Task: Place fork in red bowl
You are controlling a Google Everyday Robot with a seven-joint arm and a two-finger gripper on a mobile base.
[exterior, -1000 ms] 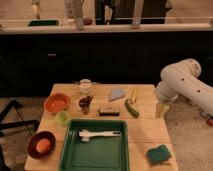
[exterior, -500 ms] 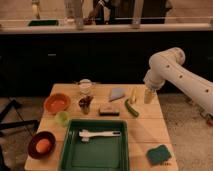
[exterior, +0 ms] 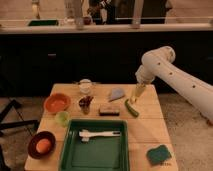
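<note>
One white plastic fork (exterior: 100, 133) lies flat in the green rectangular tray (exterior: 95, 156) at the wooden table's (exterior: 145, 127) 6 o'clock edge. Its long axis runs 9 to 3, broader end toward 9. A small green cup (exterior: 62, 118) stands between the tray and the shallow orange-red bowl (exterior: 56, 103) at 10 o'clock. At 2 o'clock the claw (exterior: 137, 93) hangs spread wide, empty.

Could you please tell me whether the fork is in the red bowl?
Out: the fork lies in the green tray; the red bowl looks empty. The gripper hangs over the far right of the table.
</note>
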